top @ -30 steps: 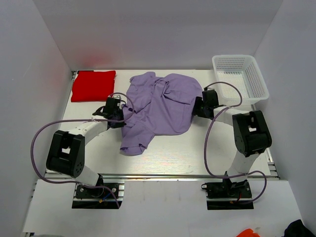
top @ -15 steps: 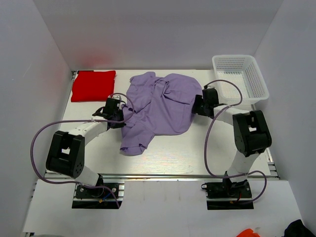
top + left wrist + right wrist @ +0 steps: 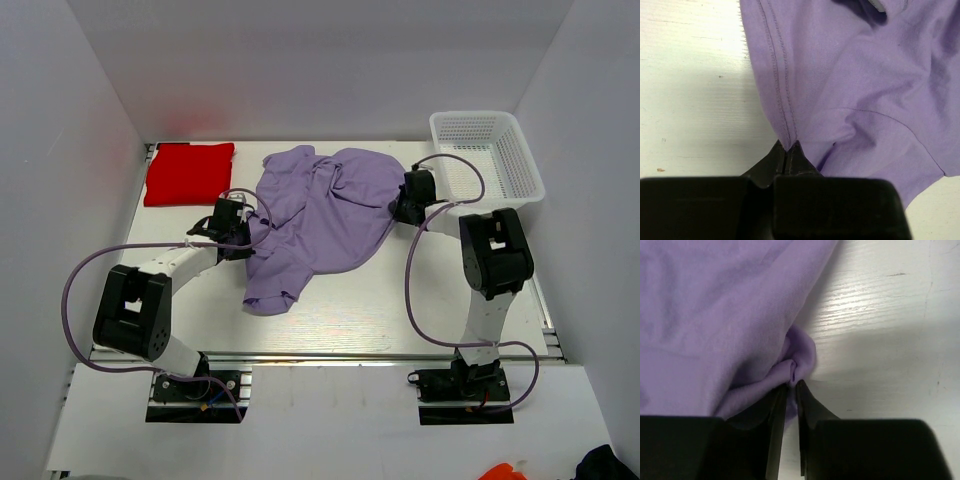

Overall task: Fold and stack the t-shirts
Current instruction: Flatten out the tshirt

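Jaws on both sides pinch edges of the rumpled lavender t-shirt [image 3: 330,210].

White mesh basket [image 3: 524,165] at the far right corner of the pale wooden table [image 3: 350,310]

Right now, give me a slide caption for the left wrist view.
Left end effector shut on the stitched hem of the lavender t-shirt, white table alongside.

The lavender t-shirt [image 3: 320,215] lies crumpled and unfolded straight ahead of me, one bunched end trailing toward my near side. The red t-shirt [image 3: 188,172] lies folded in a neat rectangle at my far left, apart from it.
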`<move>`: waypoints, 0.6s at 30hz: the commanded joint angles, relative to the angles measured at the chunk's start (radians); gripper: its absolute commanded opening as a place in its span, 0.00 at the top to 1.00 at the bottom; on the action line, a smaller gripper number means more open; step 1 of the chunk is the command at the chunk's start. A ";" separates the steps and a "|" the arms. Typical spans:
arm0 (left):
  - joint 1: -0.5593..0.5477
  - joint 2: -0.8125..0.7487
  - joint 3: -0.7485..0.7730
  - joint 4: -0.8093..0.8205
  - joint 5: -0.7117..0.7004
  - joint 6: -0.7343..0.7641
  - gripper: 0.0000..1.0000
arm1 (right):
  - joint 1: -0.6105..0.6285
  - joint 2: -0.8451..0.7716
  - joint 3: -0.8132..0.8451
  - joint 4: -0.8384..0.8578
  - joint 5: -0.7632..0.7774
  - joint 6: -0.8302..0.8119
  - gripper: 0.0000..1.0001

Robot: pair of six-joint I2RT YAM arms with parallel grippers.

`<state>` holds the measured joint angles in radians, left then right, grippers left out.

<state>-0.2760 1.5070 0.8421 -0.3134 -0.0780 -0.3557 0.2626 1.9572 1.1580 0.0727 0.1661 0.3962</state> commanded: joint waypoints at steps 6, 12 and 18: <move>0.006 -0.063 0.011 -0.007 0.007 0.018 1.00 | 0.006 0.020 0.029 -0.065 -0.016 0.012 1.00; 0.006 -0.143 0.080 0.002 0.017 0.018 1.00 | 0.009 -0.277 -0.059 -0.071 0.052 -0.060 1.00; 0.006 -0.367 0.175 0.117 0.096 0.040 1.00 | 0.006 -0.619 -0.066 -0.106 0.075 -0.141 1.00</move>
<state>-0.2760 1.2778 0.9409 -0.2970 -0.0311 -0.3328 0.2695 1.4803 1.0752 -0.0509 0.2081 0.3183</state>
